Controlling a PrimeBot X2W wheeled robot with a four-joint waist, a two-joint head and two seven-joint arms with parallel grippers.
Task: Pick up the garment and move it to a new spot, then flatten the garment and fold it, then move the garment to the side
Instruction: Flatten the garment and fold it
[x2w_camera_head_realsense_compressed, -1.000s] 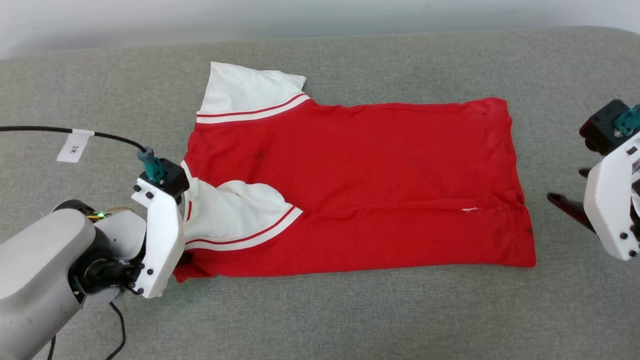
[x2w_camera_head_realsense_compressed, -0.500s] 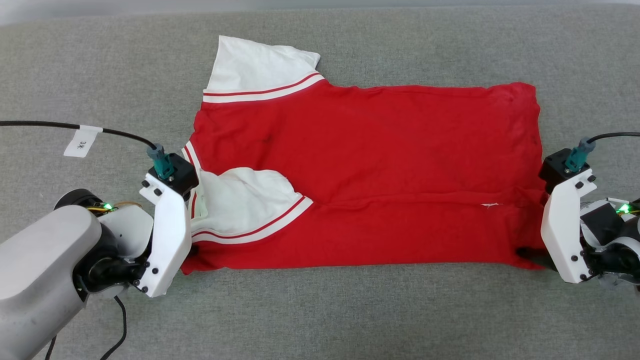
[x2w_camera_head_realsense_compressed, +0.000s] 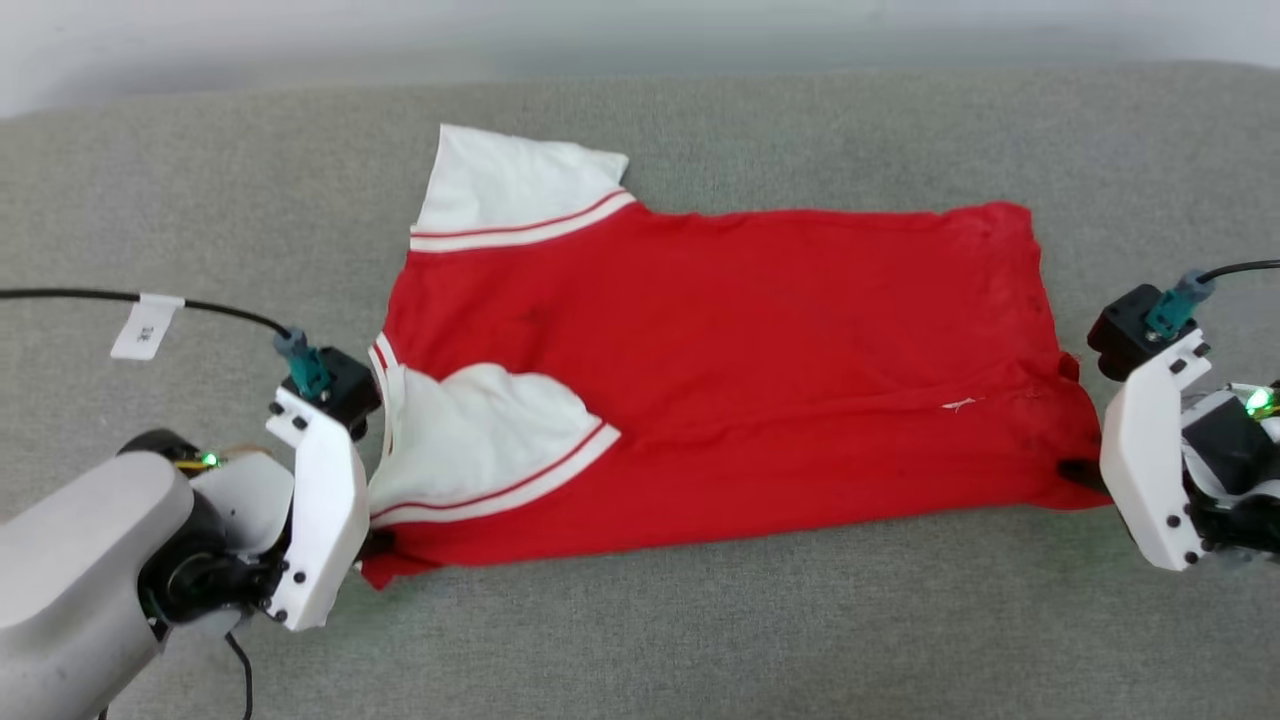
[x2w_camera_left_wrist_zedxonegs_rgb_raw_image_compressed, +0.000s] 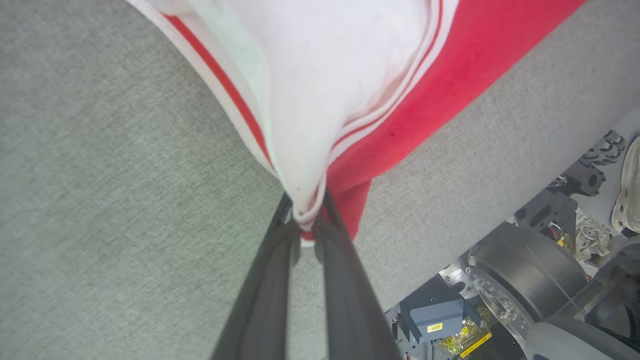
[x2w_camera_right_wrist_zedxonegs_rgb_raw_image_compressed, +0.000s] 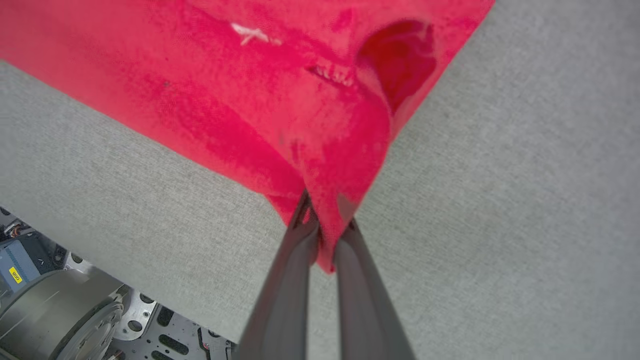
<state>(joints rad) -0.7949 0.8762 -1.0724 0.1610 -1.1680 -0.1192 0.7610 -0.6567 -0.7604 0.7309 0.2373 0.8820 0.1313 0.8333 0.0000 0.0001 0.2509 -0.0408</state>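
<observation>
Garment (x2w_camera_head_realsense_compressed: 720, 360) lies spread on the grey surface (x2w_camera_head_realsense_compressed: 700, 620), with its sleeves toward the left and its hem toward the right. The far sleeve (x2w_camera_head_realsense_compressed: 510, 185) sticks out flat and white, and the near sleeve (x2w_camera_head_realsense_compressed: 480, 445) lies turned in on top of the red front. The left pincer (x2w_camera_left_wrist_zedxonegs_rgb_raw_image_compressed: 306, 220) is clamped on the near left corner, where white and red cloth bunch together between its dark fingers (x2w_camera_left_wrist_zedxonegs_rgb_raw_image_compressed: 270, 290) (the striped trim runs right up to the grip). The right pincer (x2w_camera_right_wrist_zedxonegs_rgb_raw_image_compressed: 322, 235) is clamped on the near right hem corner, with the red cloth drawn into a small peak there. Between the two grips the cloth lies nearly flat, with one long crease running along it. A black cable (x2w_camera_head_realsense_compressed: 220, 305) with a white tag (x2w_camera_head_realsense_compressed: 145, 327) trails from the left wrist.
</observation>
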